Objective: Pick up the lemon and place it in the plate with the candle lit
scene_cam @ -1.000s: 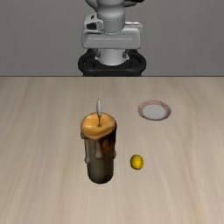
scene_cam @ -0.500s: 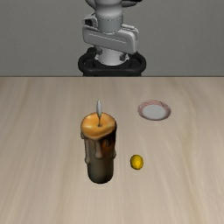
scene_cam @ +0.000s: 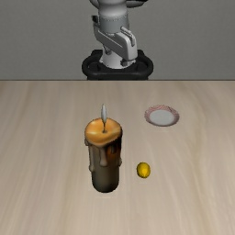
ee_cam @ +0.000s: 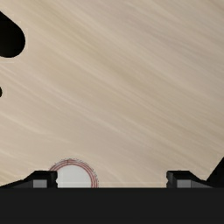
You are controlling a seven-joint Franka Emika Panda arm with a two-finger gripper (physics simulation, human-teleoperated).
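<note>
The lemon (scene_cam: 143, 170) is yellow; the plate (scene_cam: 162, 115) is white with a pinkish rim. The candle (scene_cam: 105, 154) is dark brown, orange on top, on a pale wood-grained worktop (scene_cam: 37, 128).

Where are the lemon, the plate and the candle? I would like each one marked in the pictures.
lemon (scene_cam: 143, 170), exterior view, middle of the yellow fruit.
plate (scene_cam: 162, 116), exterior view, bare white middle inside the pink rim.
candle (scene_cam: 105, 158), exterior view, side of the brown wax body.

The wooden table (scene_cam: 37, 138) carries a candle (scene_cam: 105, 154), lemon (scene_cam: 143, 170) and plate (scene_cam: 162, 115).
</note>
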